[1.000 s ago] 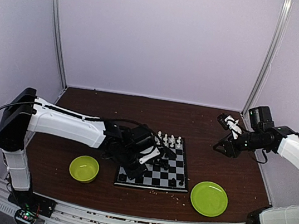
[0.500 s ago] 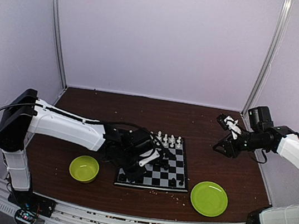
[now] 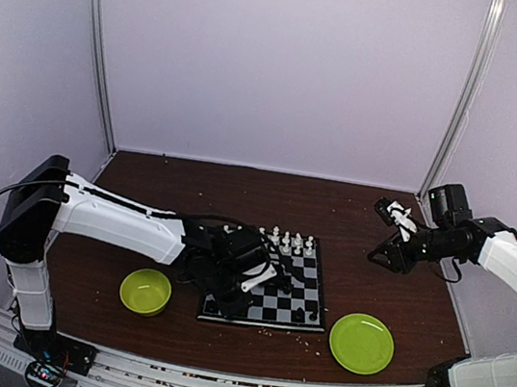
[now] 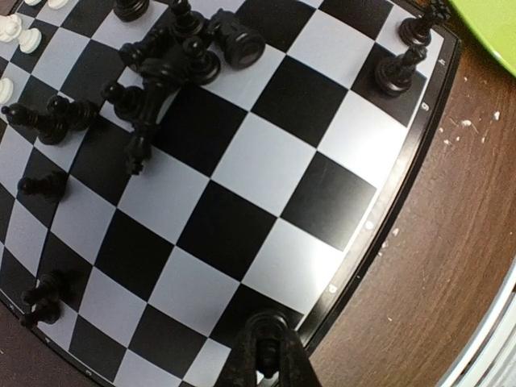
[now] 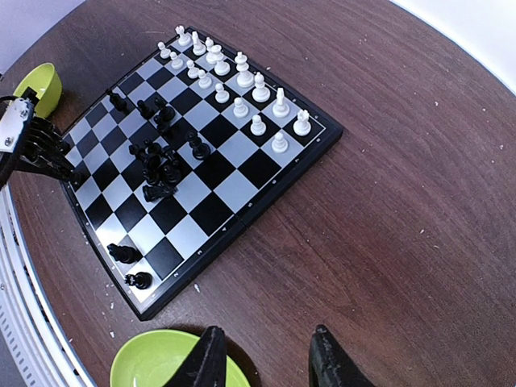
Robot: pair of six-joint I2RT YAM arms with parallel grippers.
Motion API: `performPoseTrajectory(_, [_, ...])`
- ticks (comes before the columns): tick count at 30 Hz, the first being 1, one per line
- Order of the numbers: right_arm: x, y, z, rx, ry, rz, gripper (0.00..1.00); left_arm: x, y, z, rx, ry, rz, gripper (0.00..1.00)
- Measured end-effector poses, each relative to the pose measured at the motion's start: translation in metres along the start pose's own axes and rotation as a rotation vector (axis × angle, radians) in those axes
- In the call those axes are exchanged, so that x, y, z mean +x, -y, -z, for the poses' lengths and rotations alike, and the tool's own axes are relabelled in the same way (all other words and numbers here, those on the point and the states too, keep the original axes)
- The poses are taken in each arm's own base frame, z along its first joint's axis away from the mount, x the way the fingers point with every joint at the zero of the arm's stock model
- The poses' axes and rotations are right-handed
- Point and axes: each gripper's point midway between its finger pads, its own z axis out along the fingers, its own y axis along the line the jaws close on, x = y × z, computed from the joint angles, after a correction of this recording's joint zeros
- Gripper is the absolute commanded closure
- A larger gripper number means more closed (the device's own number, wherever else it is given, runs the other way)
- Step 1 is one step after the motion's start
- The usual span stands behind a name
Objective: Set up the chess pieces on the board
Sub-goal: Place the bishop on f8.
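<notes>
Over the last second the left gripper (image 4: 264, 334) has slid a little toward the near side of the board (image 4: 270, 165), while the right arm has stayed put. The left fingers are pressed together low over the board's edge squares. Whether a slim dark piece is pinched between them I cannot tell (the tips hide it).

Beyond them lies a tumbled heap of black pieces (image 4: 165, 60) near the middle of the board, several on their sides. A few more stand scattered, and two black pieces (image 4: 403, 60) stand by a corner. The white pieces (image 5: 242, 89) stand in two rows along the far edge.

The right gripper (image 5: 266, 359) hangs high, well right of the board, fingers apart and empty. A green bowl (image 3: 146, 291) sits left of the board and a green plate (image 3: 362, 342) to its right.

The heap looks like the main risk. Fingers reaching into it could nudge neighbours, rolling them across squares or off the rim. A lying piece may also slip or come up tilted.
</notes>
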Motion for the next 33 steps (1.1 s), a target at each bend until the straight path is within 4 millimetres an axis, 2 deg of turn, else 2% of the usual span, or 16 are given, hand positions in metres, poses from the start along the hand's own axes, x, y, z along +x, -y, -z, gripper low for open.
performPoseTrajectory(33, [0.0016, -0.0008, -0.0009, -0.006, -0.006, -0.002, 0.65, 0.0003, -0.0060, 0.0001, -0.039, 0.004, 0.020, 0.95])
